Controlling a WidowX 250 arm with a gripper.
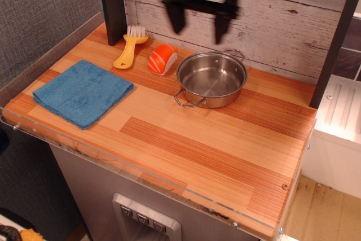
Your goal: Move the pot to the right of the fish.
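Single view, looking down at an angle on a wooden countertop [186, 145] backed by a whitewashed plank wall [271, 21].

Stainless-steel pot [212, 79] sits upright on the countertop, empty, shiny inside. Two wire loop handles: one at its front-left, one at its back-right toward the wall. Nothing touches it.

Toy salmon sushi piece [162, 58], orange top with white stripes on a white base, lies just left of the pot, close but apart from it. So the pot is on the right side of the fish, near the wall.

Gripper [197, 23] is up in the air in front of the wall, above and behind the sushi and the pot's left edge, motion-blurred. Its two dark fingers [175, 18] point down and stand spread well apart, holding nothing. It is clear of the pot.

Yellow-handled brush [130, 46] with white bristles lies left of the sushi, bristles toward a dark upright post [113, 4]. Blue cloth [83, 92], folded flat, lies further left of the pot, near the counter's front-left edge.

Clear plastic strip runs along the counter's front edge.
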